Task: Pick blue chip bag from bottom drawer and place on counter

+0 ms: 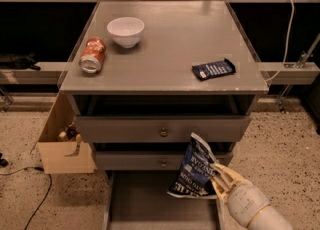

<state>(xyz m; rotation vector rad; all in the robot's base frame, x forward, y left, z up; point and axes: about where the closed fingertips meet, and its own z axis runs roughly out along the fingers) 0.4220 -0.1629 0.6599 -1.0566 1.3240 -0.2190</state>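
The blue chip bag (194, 169), crinkled navy foil with white lettering, hangs upright in front of the two upper drawers, above the right side of the open bottom drawer (150, 204). My gripper (216, 175) comes in from the lower right and is shut on the bag's right edge, holding it in the air. The counter (165, 49) is the grey cabinet top above, well higher than the bag.
On the counter stand a white bowl (125, 31), a tipped orange can (93, 55) at the left and a small flat dark-blue packet (213, 69) at the right. A cardboard box (62, 144) sits on the floor left of the cabinet. A cable (35, 194) lies on the floor.
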